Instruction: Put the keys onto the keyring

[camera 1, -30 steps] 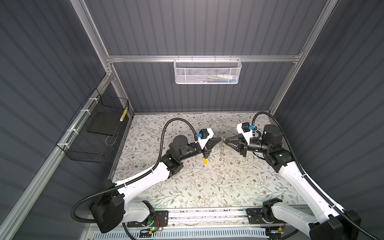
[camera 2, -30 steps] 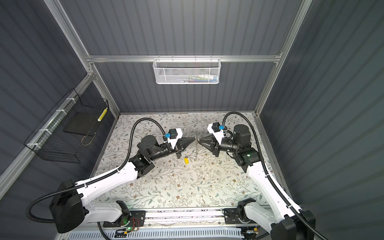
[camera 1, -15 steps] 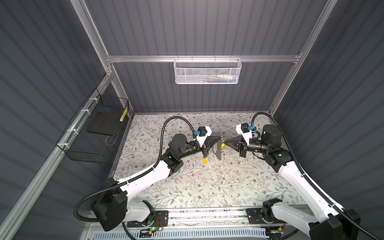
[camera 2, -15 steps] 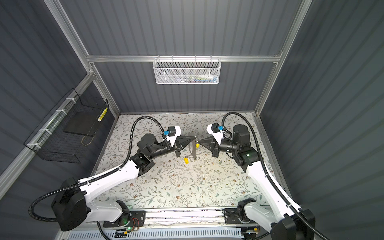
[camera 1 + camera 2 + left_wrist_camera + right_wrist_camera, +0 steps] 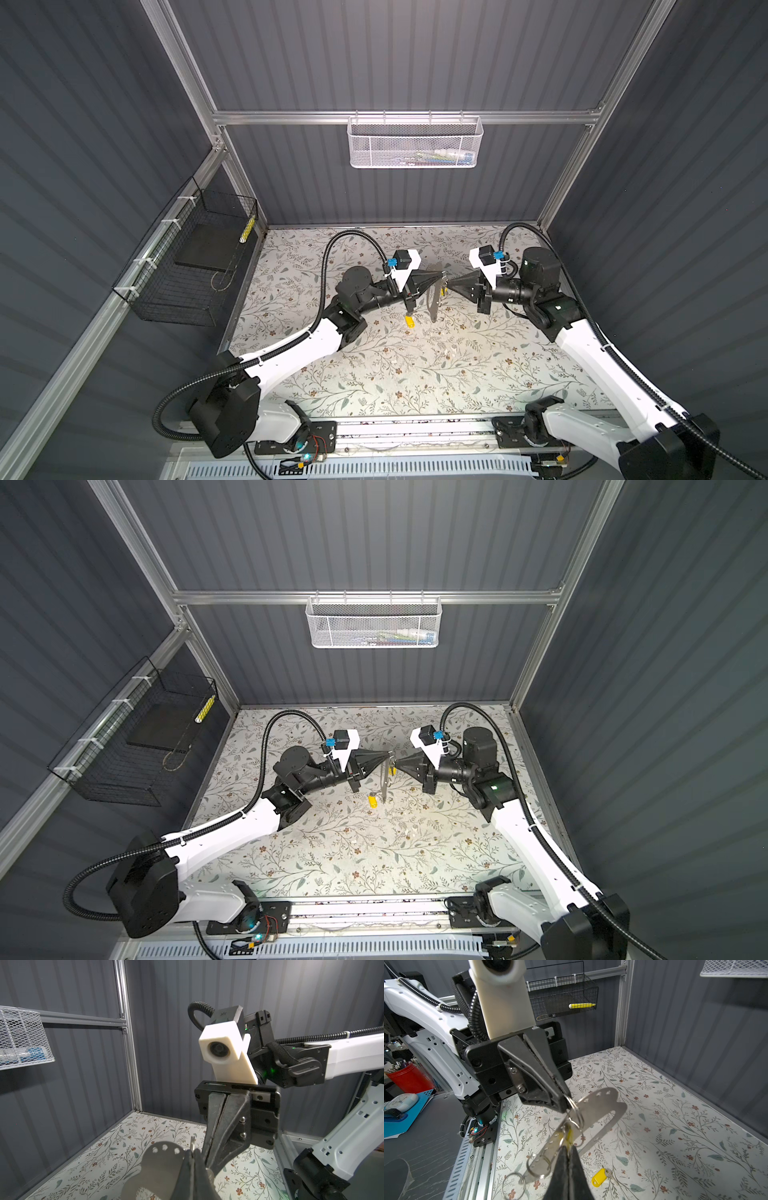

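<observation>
The left gripper point(image 5: 443, 275) and right gripper point(image 5: 449, 286) meet tip to tip above the middle of the floral-patterned table point(image 5: 415, 374). The flat grey metal oval keyring point(image 5: 433, 299) hanging between them fills that gap, with a small yellow plastic key tag point(image 5: 568, 1136) at the right gripper's tip. A loose yellow key tag point(image 5: 410, 321) lies on the table just near of the left gripper. The table's near half and far strip are free. A black wire basket point(image 5: 187, 266) juts from the left wall.

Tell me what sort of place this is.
Probably a lab robot test cell: white left arm and right arm on a rail, enclosed by grey ribbed walls on an aluminium frame, with a pen-filled red cup on a desk outside.
</observation>
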